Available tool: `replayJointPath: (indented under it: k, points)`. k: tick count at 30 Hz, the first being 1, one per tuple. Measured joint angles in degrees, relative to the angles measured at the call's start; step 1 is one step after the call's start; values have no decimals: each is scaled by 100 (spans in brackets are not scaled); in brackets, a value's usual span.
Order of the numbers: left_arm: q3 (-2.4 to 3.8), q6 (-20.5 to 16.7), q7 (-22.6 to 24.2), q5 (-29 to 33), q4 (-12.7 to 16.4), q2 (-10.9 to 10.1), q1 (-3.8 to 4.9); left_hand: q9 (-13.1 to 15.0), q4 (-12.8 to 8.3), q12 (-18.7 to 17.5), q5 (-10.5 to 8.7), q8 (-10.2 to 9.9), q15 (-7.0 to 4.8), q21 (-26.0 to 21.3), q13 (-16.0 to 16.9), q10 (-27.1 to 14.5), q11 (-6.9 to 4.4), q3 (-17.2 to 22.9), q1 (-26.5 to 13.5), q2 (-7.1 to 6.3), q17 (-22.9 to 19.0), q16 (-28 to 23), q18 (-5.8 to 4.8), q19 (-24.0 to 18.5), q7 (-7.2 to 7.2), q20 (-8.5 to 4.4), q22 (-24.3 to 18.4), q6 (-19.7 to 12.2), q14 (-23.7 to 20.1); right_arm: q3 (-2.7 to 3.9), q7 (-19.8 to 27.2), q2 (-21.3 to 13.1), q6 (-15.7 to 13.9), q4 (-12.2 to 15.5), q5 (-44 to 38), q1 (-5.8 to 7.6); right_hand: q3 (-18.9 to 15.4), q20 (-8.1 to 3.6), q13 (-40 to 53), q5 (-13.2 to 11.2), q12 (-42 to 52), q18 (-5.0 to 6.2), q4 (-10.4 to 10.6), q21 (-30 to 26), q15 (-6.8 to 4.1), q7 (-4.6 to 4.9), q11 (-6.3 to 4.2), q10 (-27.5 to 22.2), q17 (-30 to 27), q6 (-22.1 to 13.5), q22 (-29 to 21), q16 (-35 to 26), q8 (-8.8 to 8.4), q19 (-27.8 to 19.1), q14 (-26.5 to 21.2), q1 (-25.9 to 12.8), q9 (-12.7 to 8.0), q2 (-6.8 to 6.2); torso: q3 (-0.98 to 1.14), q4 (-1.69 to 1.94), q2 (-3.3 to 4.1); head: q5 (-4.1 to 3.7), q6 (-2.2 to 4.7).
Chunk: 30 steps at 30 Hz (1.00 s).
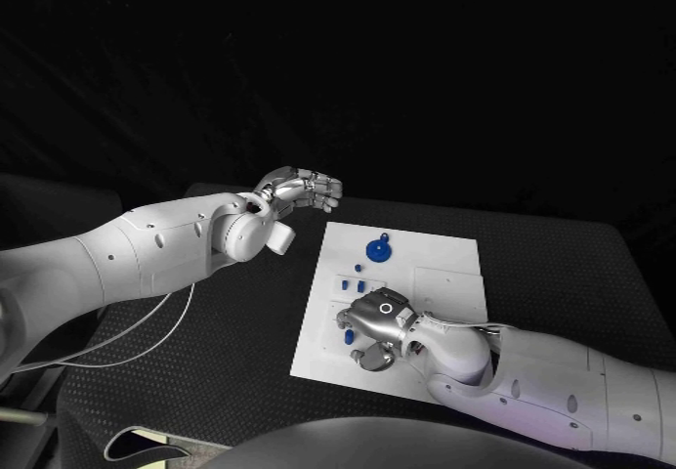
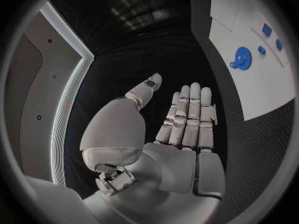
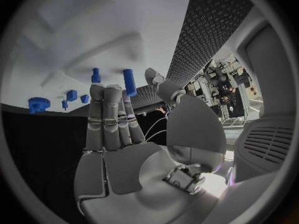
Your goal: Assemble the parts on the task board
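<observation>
While right hand [image 1: 378,330] hovers over task board [image 1: 437,256] near edge, fingers spread empty, left hand [image 1: 300,189] open off its corner

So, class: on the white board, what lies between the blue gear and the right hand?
In the head view, three small blue pieces stand on the task board between the blue gear and the right hand; otherwise bare white board.
</observation>
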Motion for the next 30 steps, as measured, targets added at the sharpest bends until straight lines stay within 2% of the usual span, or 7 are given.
replayJointPath:
  k: [5, 9, 12, 18, 24, 28, 30]
  points:
    - [0, 2, -6, 0, 0, -11, 0, -4, 0, 0, 0, 0, 0, 0, 0, 0, 0, 0, 0, 0, 0, 0, -1, 0, 0, 0, 5, 0, 0, 27, -15, -132, -248, 171, 47, 56, -126, 17, -48, 0, 0, 0, 2, 0, 9, -2, 0, -41, -8, -41, -1, 0, 0, -20, -9, 0, 0, 0, 3, 0, -1, -21, 20]
    - [0, 3, -11, 0, 0, -16, 0, -5, 0, 0, 0, 0, 0, -23, 0, 0, 0, 0, 0, 0, 0, 0, -1, 0, 0, 0, 12, 0, 0, 163, -24, -256, -442, 315, 81, 120, -132, 18, -49, 0, 0, 0, 8, 0, 9, -2, 0, -41, -14, -41, -1, 0, 0, -20, -9, 0, 0, -1, 3, -4, -1, -43, 40]
    - [0, 5, -13, 0, -1, -16, 0, -5, 0, 0, 0, 0, 0, -24, 1, 0, 0, 0, 0, 0, 5, -22, -2, 0, 0, 0, 11, 0, 0, 289, -24, -376, -545, 408, 166, 194, -132, 18, -56, 0, 0, 0, 8, -4, 9, -2, 0, -41, -20, -41, -1, 13, 1, -20, -9, 1, 0, -1, 4, -4, -1, -64, 66]
    - [-1, 6, -18, 0, -8, -18, 0, -5, 0, 0, 0, 0, 0, -25, -5, 0, 0, 0, 0, 0, 5, -22, -5, 0, 0, 0, 11, 0, 0, 640, 59, -740, -610, 513, 1018, 484, 126, 18, -60, 0, 140, 0, 217, -22, 0, -79, -74, 120, -48, 54, 0, 72, 99, -16, 0, 1, 60, -1, 5, -4, -1, -119, 113]
    - [-1, 6, -21, 0, -21, -51, 0, -5, 0, 0, 0, 0, 0, -25, -4, 0, 0, 0, 0, 0, 11, -22, -8, 0, 0, 0, 11, 0, 0, 706, 106, -1249, -234, 419, 2807, 997, 175, 8, 134, 0, 578, -1, 571, 14, -171, -116, -270, 636, -73, 143, 1, 145, 152, 76, 61, -88, 103, 88, 5, -8, -3, -201, 170]
    - [-1, 6, -23, 1, -28, -65, 0, -5, 15, 0, 0, 0, 0, -25, -4, 0, 0, -15, 0, 0, 15, -22, -30, 0, 0, 0, 11, 0, 0, 700, 75, -1504, 191, 352, 3766, 1168, -47, -2, 519, 0, 1173, 66, 692, 7, -339, -147, -425, 1026, -91, 171, 2, 187, 208, 84, -3, -151, 164, 148, 4, -13, -3, -269, 200]
    - [-1, 6, -24, 1, -30, -68, 0, -4, 15, 0, 0, 0, 0, -25, -4, 0, 0, -15, 0, 0, 17, -22, -31, 0, 0, 0, 11, 0, 0, 698, 41, -1632, 402, 354, 4153, 1201, -274, -30, 1099, -25, 1961, 111, 708, 83, -442, -235, -523, 1161, -51, 208, 1, 322, 238, 135, 50, -218, 222, 172, 4, -14, -3, -308, 212]
